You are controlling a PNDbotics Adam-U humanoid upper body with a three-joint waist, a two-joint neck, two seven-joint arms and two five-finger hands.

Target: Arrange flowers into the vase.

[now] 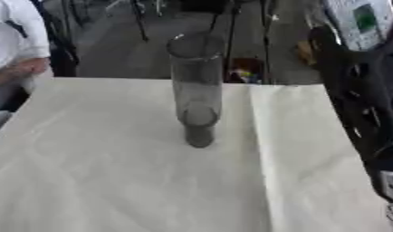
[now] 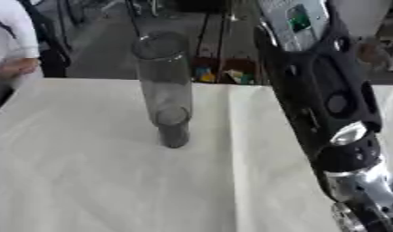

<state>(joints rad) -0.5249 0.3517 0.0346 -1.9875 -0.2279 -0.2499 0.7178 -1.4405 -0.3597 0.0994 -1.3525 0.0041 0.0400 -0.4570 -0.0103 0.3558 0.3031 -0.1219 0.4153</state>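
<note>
A tall clear glass vase (image 1: 196, 86) stands upright on the white cloth-covered table (image 1: 112, 172), near the middle and towards the far edge. Nothing shows inside it, and no flowers are in view. My right arm (image 2: 326, 99), black with a silver wrist joint (image 2: 354, 181), runs up the right side to the upper edge and passes to the right of the vase without touching it. The hand at its end lies mostly beyond the upper edge of the views. My left arm and hand do not show.
A crease in the cloth (image 1: 259, 158) runs front to back just right of the vase. Beyond the table's far edge (image 1: 112, 78) are a grey floor, dark chair legs (image 1: 231, 27) and some coloured objects (image 1: 246, 71).
</note>
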